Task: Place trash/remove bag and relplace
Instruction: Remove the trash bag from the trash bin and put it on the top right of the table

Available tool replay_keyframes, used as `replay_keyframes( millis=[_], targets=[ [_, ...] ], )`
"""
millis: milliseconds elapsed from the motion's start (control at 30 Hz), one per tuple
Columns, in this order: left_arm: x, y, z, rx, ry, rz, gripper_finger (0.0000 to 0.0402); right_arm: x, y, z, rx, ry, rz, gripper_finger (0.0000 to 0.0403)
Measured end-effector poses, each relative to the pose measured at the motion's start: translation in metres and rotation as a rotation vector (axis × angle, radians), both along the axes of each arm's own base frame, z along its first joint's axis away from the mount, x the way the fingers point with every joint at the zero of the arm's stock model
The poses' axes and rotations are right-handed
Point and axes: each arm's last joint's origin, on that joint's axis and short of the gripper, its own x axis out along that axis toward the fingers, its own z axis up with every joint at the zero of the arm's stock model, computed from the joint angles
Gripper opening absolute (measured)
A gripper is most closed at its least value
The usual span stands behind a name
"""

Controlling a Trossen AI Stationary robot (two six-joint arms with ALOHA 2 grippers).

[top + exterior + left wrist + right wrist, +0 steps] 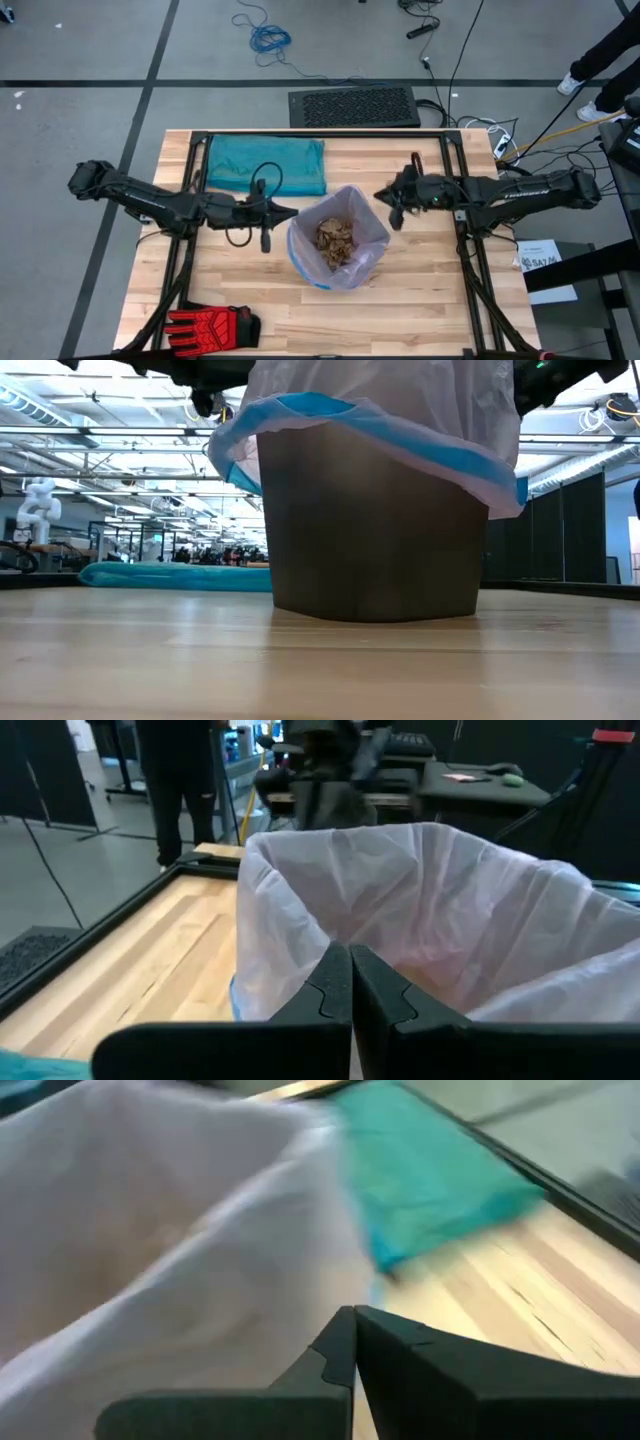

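Both hands (290, 212) (381, 193) beside bag (372, 232)

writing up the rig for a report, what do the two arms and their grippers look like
Both arms are dark, near-black, built of slim jointed segments. The left arm has a black cable looping off its wrist. The right arm carries pale lettering along its forearm, too small to read. The left gripper and right gripper each have two flat matte-black fingers with stepped inner edges.
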Motion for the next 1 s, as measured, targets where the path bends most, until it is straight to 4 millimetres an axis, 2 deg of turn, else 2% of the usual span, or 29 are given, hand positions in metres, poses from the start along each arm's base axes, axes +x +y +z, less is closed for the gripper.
replay_keyframes(
  millis=[133,333,500,633,733,800,1000],
  targets=[
    [-0.002,-0.007,-0.001,0.004,0.011,0.01,0.0,0.005,-0.022,-0.008,0.121,0.018,-0.059,0.0025],
    [-0.002,-0.014,-0.003,0.009,0.016,-0.001,0.0,0.02,-0.053,-0.021,0.314,0.002,0.025,0.0098],
    [-0.003,-0.016,-0.002,0.011,0.014,-0.002,0.0,0.04,-0.068,-0.035,0.459,-0.049,0.156,0.015],
    [-0.004,-0.018,-0.003,0.013,0.017,-0.009,0.0,0.055,-0.074,-0.054,0.521,-0.03,0.193,0.0165],
    [-0.004,-0.019,-0.003,0.014,0.019,-0.014,0.0,0.064,-0.076,-0.065,0.532,-0.031,0.218,0.0158],
    [-0.004,-0.021,-0.003,0.013,0.02,-0.02,0.0,0.07,-0.074,-0.069,0.521,-0.04,0.235,0.0138],
    [-0.006,-0.024,-0.003,0.017,0.025,-0.023,0.0,0.076,-0.065,-0.067,0.409,-0.067,0.279,0.0018]
  ],
)
